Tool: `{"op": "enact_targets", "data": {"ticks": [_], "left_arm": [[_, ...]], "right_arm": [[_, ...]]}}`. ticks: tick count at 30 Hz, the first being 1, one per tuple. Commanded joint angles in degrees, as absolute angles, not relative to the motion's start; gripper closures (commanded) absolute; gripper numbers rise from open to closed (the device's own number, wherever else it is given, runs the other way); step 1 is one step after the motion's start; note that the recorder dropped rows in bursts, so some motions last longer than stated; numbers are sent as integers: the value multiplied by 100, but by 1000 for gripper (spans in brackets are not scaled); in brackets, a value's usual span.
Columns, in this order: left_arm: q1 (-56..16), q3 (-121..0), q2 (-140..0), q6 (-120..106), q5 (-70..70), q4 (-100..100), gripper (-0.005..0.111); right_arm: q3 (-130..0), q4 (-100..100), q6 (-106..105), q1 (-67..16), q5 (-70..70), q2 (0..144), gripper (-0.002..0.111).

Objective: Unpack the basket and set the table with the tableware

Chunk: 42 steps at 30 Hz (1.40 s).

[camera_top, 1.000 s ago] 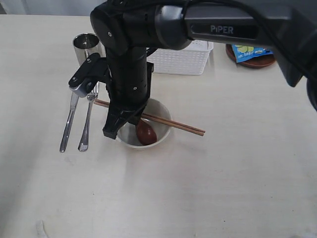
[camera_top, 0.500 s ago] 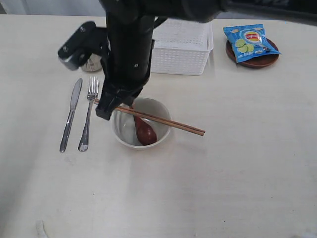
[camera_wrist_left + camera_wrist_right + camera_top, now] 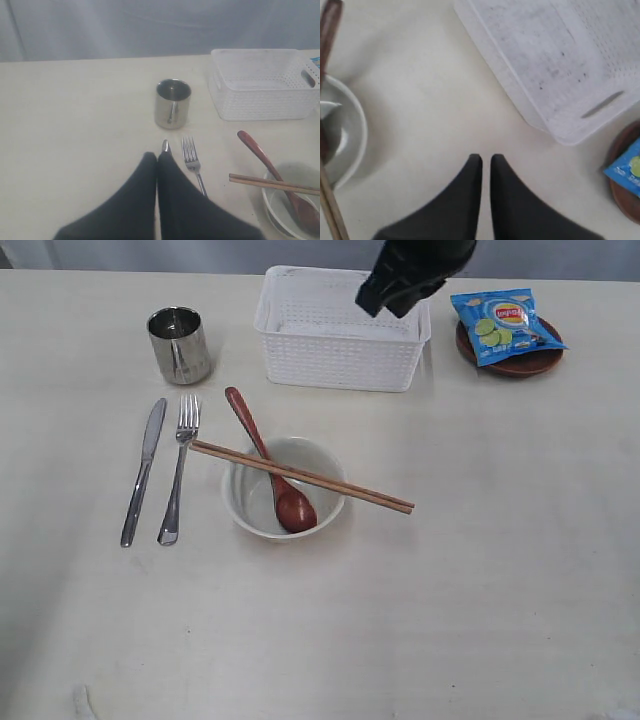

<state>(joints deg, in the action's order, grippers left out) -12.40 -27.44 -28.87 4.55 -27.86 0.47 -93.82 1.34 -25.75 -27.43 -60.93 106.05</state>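
Evidently the basket (image 3: pixel 340 365) is empty; it sits toward the far side of the table (image 3: pixel 480 600). In front of it I see the cup (image 3: pixel 180 345), knife (image 3: pixel 143 472), fork (image 3: pixel 178 475), and the bowl (image 3: pixel 245 510) with the spoon (image 3: pixel 270 475) in it and the chopsticks (image 3: pixel 350 488) across its rim.

The left gripper (image 3: pixel 158 156) is pressed together, empty, pointing toward the knife. The right gripper (image 3: pixel 486 159) is parted by a thin slit, empty, high over the basket's end nearest the plate (image 3: pixel 530 364). That plate carries the chip bag (image 3: pixel 505 325).

I judge the basket is the remaining item. I would spread the fingers wider, take the bare rim, and carry it level.
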Motion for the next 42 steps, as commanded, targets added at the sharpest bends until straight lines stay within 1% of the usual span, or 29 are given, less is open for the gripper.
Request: {"op": "enact_targets", "data": {"ticks": [1, 2, 3, 4, 5, 10, 17, 23, 24, 25, 26, 27, 28, 29, 34, 36, 39, 40, 42], "left_arm": [[-1256, -2712, -2868, 477, -2743, 0, 107], [-1256, -2712, -2868, 477, -2743, 0, 107], [-1256, -2712, -2868, 477, -2743, 0, 107], [-1256, -2702, -2868, 477, -2744, 38, 107], [-1256, -2702, -2868, 477, -2744, 38, 107], [-1256, -2703, -2868, 477, -2848, 38, 107], [-1256, -2703, -2868, 429, -3232, 131, 107], [-1256, -2703, -2868, 311, -3248, 131, 107], [-1256, -2703, -2868, 311, -3248, 131, 107], [-1256, -2703, -2868, 311, -3248, 131, 107], [-1256, -2703, -2868, 298, -3255, 131, 107], [-1256, -2703, -2868, 298, -3255, 131, 107], [-1256, -2703, -2868, 289, -3255, 131, 107], [-1256, -2703, -2868, 284, -3255, 131, 107], [-1256, -2703, -2868, 284, -3255, 131, 107], [-1256, -2703, -2868, 285, -3245, 131, 107], [-1256, -2703, -2868, 285, -3245, 131, 107], [-1256, -2703, -2868, 285, -3245, 131, 107], [-1256, -2703, -2868, 285, -3268, 131, 107]], "right_arm": [[-9387, 892, -3447, -2264, -6024, 10668, 69], [-9387, 1156, -3755, -2209, -5928, 10691, 60], [-9387, 1354, -4007, -2211, -5834, 10705, 54], [-9387, 1534, -4308, -2211, -5719, 10733, 50], [-9387, 1679, -4552, -2239, -5572, 10759, 49], [-9387, 1725, -5301, -2506, -4982, 11055, 54], [-9387, 1714, -5616, -2540, -4276, 11768, 54], [-9387, 1380, -5616, -2540, -3888, 12354, 54], [-9387, 1244, -5582, -2540, -3816, 12428, 57], [-9387, 1161, -5556, -2540, -3768, 12473, 63], [-9387, 1134, -5556, -2540, -3729, 12480, 76], [-9387, 1092, -5556, -2540, -3686, 12470, 91], [-9387, 1032, -5556, -2540, -3645, 12422, 102], [-9387, 994, -5575, -2540, -3622, 12360, 108], [-9387, 792, -5669, -2525, -3308, 11420, 108], [-9387, 472, -5099, -2345, -3086, 10991, 109], [-9387, -100, -3936, -1650, -3057, 10749, 109], [-9387, -190, -3344, -1105, -3111, 10763, 109], [-9387, -177, -2762, -577, -3187, 10872, 109]]}}
